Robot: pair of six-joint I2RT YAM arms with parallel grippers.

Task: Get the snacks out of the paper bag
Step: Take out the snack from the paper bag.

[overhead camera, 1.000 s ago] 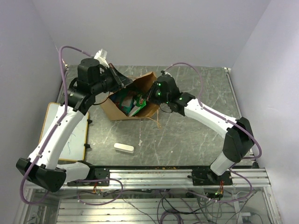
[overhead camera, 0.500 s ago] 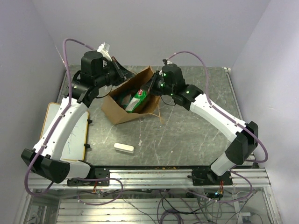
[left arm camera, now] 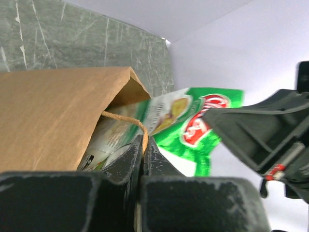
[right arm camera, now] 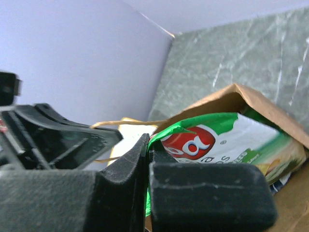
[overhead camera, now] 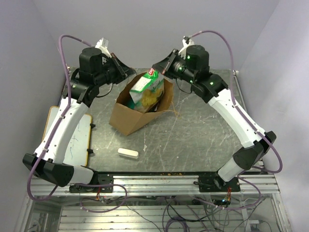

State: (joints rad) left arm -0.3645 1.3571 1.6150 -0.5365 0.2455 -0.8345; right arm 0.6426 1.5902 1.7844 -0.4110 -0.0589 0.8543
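Note:
The brown paper bag (overhead camera: 126, 115) stands tilted on the table, mouth up toward the back. My left gripper (overhead camera: 128, 73) is shut on the bag's thin twisted handle (left arm camera: 140, 126) at the mouth's left side. My right gripper (overhead camera: 156, 69) is shut on the top edge of a green-and-white snack packet (overhead camera: 144, 86) with a red logo. The packet sticks halfway out of the mouth. In the right wrist view the packet (right arm camera: 227, 145) leaves the bag (right arm camera: 231, 94) just past my fingertips. More snacks (overhead camera: 153, 98) lie deeper inside, mostly hidden.
A small white oblong block (overhead camera: 128, 153) lies on the marbled table in front of the bag. A white board with a wooden frame (overhead camera: 77, 140) sits at the left edge under the left arm. Walls close in behind and on both sides.
Both grippers have risen and moved back. The bag went from lying low to standing tilted, and the green-and-white packet has come up partly out of its mouth.

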